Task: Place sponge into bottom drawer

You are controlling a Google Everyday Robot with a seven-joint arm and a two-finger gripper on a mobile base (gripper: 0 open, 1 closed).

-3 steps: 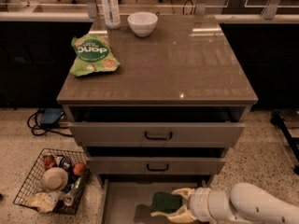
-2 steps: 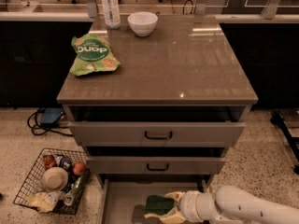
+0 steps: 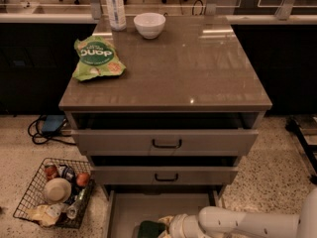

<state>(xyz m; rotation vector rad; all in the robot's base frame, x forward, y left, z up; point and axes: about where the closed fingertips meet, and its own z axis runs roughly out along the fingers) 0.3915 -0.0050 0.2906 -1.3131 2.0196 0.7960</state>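
A robot's white arm reaches in from the right, low over the open bottom drawer, with its gripper right against the sponge. Only the sponge's dark green top shows, cut off by the lower edge of view at the front of the drawer's grey tray. The gripper has hold of it. A green snack bag and white bowl sit on the cabinet top.
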